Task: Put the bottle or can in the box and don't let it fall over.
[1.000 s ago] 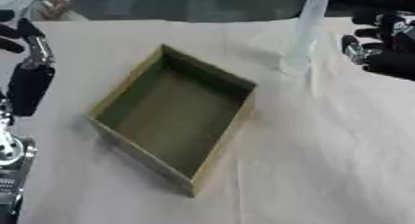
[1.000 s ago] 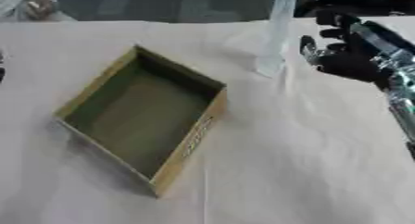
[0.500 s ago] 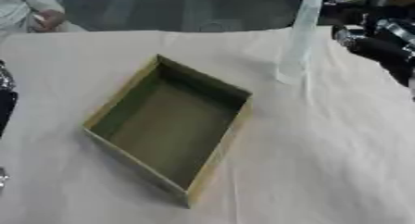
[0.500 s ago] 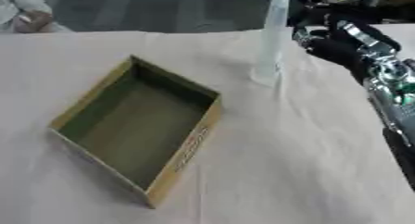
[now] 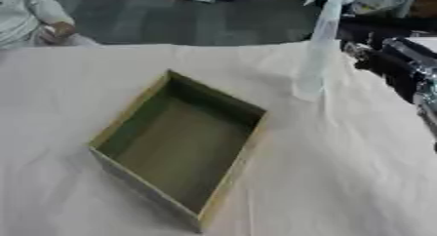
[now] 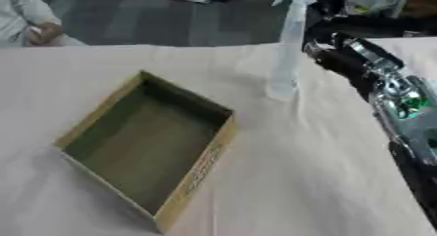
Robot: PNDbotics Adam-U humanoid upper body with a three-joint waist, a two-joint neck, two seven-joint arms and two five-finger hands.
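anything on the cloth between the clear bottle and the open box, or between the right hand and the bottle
Nothing visible. Only bare cloth lies between the upright bottle and the box, which holds nothing. The right hand is right beside the bottle, with nothing between them.

Both views look down from the robot's head, tilted forward over the table (image 5: pixel 358 181), fairly near. They share nearly everything: the box (image 5: pixel 184 145) left of the right hand (image 6: pixel 337 54), and the bottle (image 6: pixel 288 45) just beside it. The right eye sees more forearm.
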